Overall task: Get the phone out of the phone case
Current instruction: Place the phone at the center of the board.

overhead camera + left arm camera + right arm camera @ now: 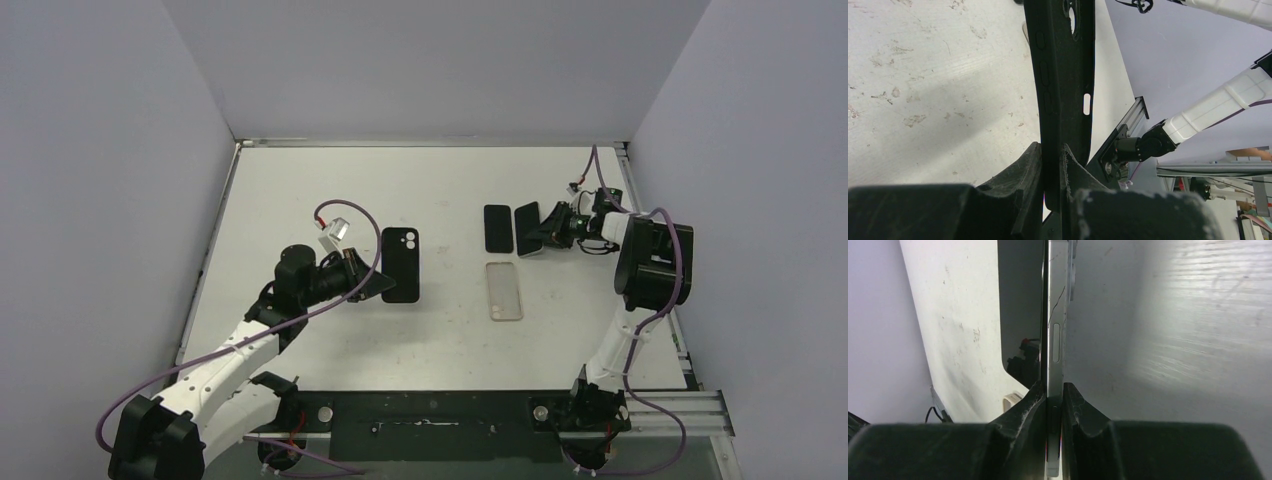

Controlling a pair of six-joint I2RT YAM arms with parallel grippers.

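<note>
Though edge-on, phone case (1063,75) and phone (1055,300): writing unreadable

The phone case (1063,75) is showing as matt black, soft-looking plastic or rubber, its moulded edge smooth. The phone (1055,315) is presenting a smooth, satin, silvery side band that is looking like metal, and a glossy dark face that is mirroring its surroundings. The pads (1018,175) of the left gripper (1052,157) and those of the right gripper (1054,395) are looking coarse, grainy and black, fraying at the rims. The table (923,75) is appearing as matt white board, scuffed and speckled. The clear case (503,290) is looking translucent and faintly glossy
</note>
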